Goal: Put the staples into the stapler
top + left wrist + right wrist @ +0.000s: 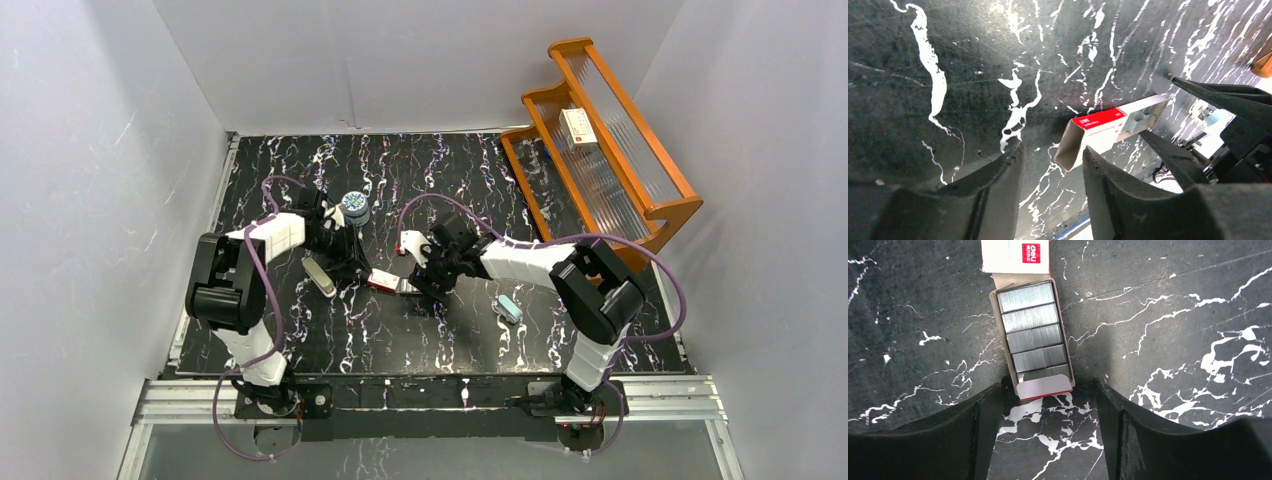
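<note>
Two arms sit bolted at the near edge of the black marbled desk [300,340]. Nearest loose item is the light blue stapler [510,308], flat on the desk beside the right arm and well apart from everything else.

Mid-desk, the pincers face each other with the staples [1033,335] between them. The staples are silvery strips stacked in rows in a small tan cardboard tray [1069,347], lying flat on the desk. The tray is slid partway out of its red-and-white sleeve [1098,130].

The right pincer [1050,387] is spread wide. The tray's flap end lies in the gap between its tips. One finger [988,425] is close to the tray corner and the other stands clear of it. Nothing is pinched.

The left pincer [1050,155] is also spread, at the opposite end. The sleeve's open mouth sits just ahead of its tips, close against one finger [1113,190]. Cannot tell if they touch; there is no grip on it. The sleeve's red face is up in the left wrist view.

The cream stapler [319,275] lies on the desk just beside the left arm's wrist, angled. It is near the sleeve but apart from it, and neither pincer holds it.

Farther back, a round blue-and-white tin [355,205] stands upright just behind the left arm. At the far right corner, a wooden rack [640,190] has a white box [578,125] resting on it.
</note>
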Controlling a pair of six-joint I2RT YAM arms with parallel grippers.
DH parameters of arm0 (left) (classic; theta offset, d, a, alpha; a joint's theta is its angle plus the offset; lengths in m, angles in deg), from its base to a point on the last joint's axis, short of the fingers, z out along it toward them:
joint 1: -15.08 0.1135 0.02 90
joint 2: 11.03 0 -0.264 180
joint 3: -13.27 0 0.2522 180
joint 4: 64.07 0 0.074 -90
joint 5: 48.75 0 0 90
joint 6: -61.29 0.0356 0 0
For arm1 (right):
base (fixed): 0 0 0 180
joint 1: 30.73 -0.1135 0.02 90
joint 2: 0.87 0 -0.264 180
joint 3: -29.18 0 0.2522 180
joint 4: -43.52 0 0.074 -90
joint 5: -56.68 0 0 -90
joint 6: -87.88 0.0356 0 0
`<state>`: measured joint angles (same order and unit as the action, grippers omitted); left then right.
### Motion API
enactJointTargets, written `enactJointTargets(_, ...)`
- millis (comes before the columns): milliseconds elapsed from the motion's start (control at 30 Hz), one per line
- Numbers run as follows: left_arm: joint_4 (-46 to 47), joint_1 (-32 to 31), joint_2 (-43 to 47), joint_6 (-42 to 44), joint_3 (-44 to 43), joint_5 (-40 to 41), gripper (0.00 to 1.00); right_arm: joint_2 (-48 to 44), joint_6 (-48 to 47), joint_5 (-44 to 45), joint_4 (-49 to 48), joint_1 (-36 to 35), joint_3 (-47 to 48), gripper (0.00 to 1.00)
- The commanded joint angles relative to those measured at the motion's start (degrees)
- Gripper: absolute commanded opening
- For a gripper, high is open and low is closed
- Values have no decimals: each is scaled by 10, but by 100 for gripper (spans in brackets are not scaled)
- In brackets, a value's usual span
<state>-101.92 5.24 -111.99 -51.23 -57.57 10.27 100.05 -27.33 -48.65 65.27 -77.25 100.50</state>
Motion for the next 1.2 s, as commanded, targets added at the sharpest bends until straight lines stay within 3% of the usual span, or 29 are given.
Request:
enactJointTargets(0, -27, 3, 77, 2, -36, 22, 47, -54, 66, 9, 3, 0, 31, 78)
enactJointTargets(200, -35, 3, 157, -20, -33, 49, 57, -120, 224, 76, -39, 0, 17, 84)
enactJointTargets(333, -36, 0, 218, -44, 8, 47, 63, -149, 360, 126, -25, -6, 8, 70)
enactJointTargets(567, -10, -28, 326, -92, 97, 38, 73, -157, 610, 294, 22, -96, -4, 68)
enactJointTargets(700, -6, -32, 370, -102, 141, 37, 75, -111, 751, 336, 84, -132, 16, 58)
enactJointTargets(867, -6, -31, 412, -106, 176, 34, 77, -30, 819, 366, 153, -165, 75, 43)
enactJointTargets(1167, 9, -31, 410, -97, 184, 11, 77, 53, 871, 442, 243, -172, 162, 44)
